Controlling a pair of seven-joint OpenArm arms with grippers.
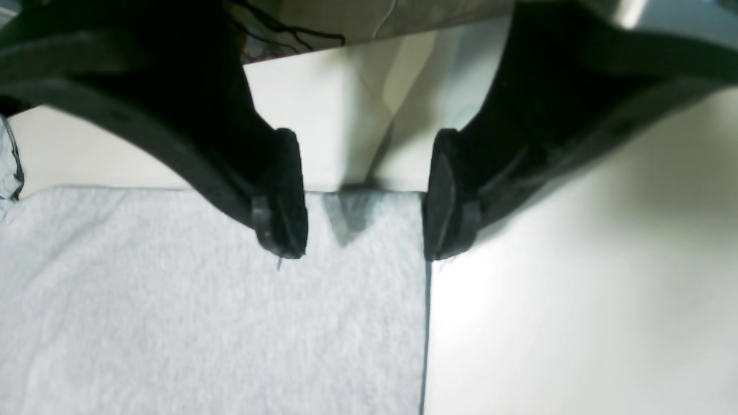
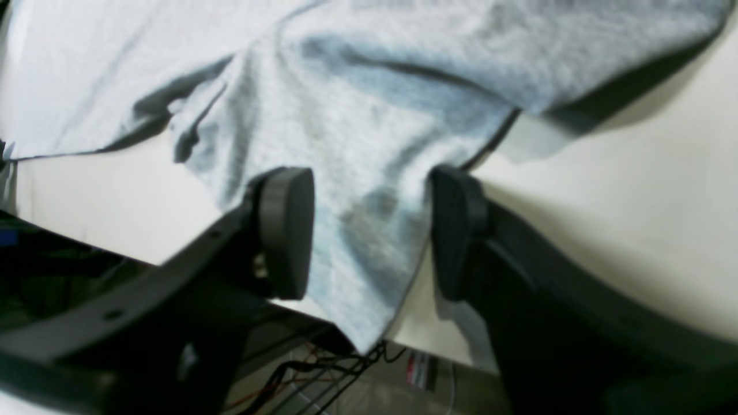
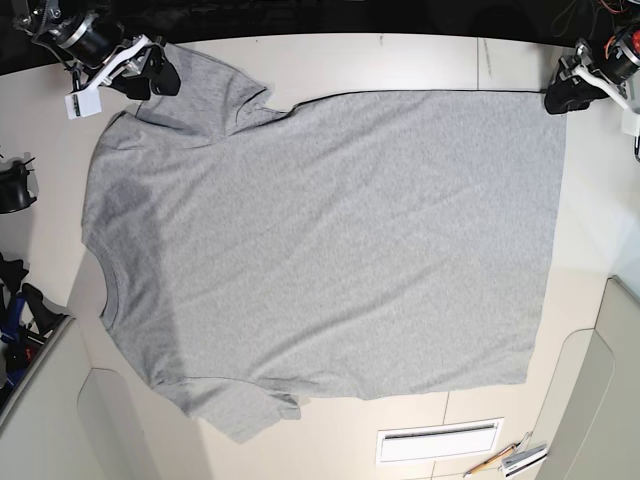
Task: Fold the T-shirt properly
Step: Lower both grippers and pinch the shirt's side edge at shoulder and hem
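Note:
The heather-grey T-shirt (image 3: 330, 240) lies spread flat on the pale table, plain side up, with its neck at the left and its hem at the right. My left gripper (image 1: 363, 230) is open at the far hem corner (image 3: 548, 95). One finger is over the cloth (image 1: 173, 317) and the other is at its hem edge. My right gripper (image 2: 372, 230) is open too, at the far sleeve (image 3: 200, 75). Sleeve cloth (image 2: 375, 104) hangs loosely between its pads, past the table edge. In the base view the left gripper (image 3: 562, 100) is at the top right and the right gripper (image 3: 158, 78) at the top left.
A white slotted plate (image 3: 438, 440) and a few small tools (image 3: 515, 460) lie by the near table edge. Dark gear (image 3: 15, 185) stands off the left side. Cables (image 2: 323, 374) hang below the table edge under the right gripper.

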